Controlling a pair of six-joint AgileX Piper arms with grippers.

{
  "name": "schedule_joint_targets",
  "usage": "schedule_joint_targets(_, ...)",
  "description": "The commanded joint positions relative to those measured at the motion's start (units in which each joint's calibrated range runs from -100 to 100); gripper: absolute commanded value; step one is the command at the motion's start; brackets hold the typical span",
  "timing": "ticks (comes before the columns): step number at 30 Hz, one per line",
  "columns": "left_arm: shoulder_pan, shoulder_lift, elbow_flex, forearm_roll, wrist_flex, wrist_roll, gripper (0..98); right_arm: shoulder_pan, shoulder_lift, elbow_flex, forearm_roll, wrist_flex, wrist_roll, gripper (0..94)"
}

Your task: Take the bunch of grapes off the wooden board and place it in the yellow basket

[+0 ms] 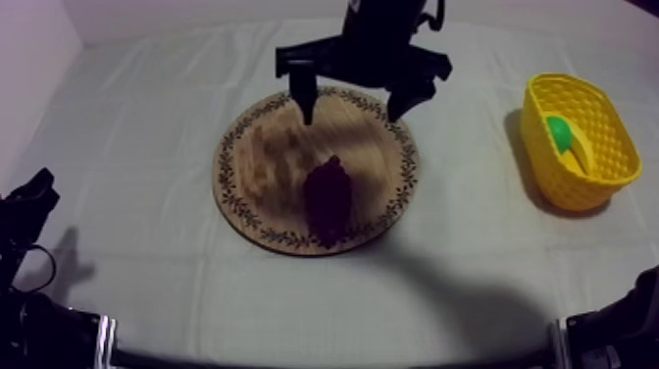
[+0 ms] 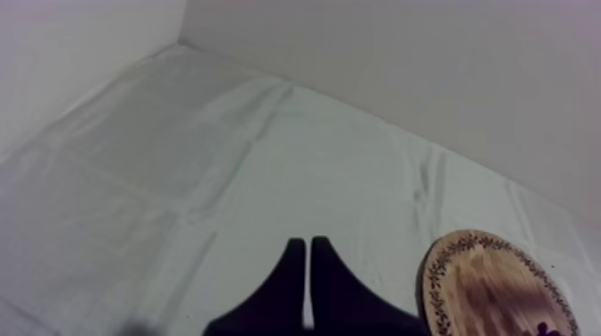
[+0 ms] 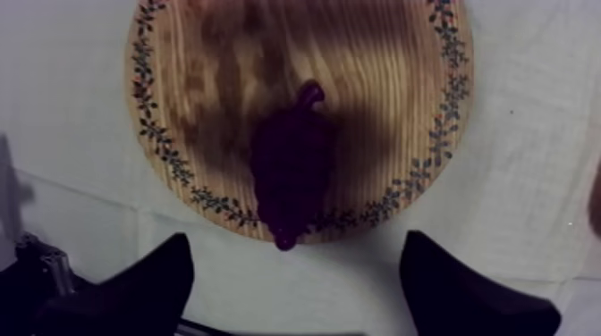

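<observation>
Purple toy fruit, one item: bunch of grapes (image 1: 329,199). It lies on the near part of the wooden board (image 1: 265,147), stem toward the board's centre and tip at the patterned rim. It is not yet lifted.

Right gripper (image 1: 353,117): hovers above the far side of the board, fingers spread wide with nothing between them. In its wrist view you see the grapes lying between the lines of the two fingers. This looks like a line-up for a straight descent, and the wide spread probably suits the bulky bunch.

Left gripper (image 2: 308,243): fingers pressed together into a narrow wedge, low over the cloth (image 1: 147,118) at your left side, with the board's edge nearby. It appears parked to leave the board free.

Yellow basket (image 1: 588,147): stands at the right of the table, well apart from the board. It holds one green and one yellow piece of toy fruit, whose kinds you cannot tell. Being on that side, it favours the right arm for the carry.
</observation>
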State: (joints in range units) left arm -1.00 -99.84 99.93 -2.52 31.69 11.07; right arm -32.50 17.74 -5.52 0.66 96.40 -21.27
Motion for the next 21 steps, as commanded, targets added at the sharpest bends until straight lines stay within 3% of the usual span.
schedule_joint_targets(1, 0.02, 0.02, -0.04, 0.01, 0.00, -0.01, 0.0, 0.04, 1.39, 0.61, -0.42, -0.19, -0.07, 66.5)
schedule_joint_targets(21, 0.02, 0.02, -0.04, 0.01, 0.00, -0.01, 0.0, -1.52, 14.99, 1.37, -2.21, -3.81, -0.32, 66.9)
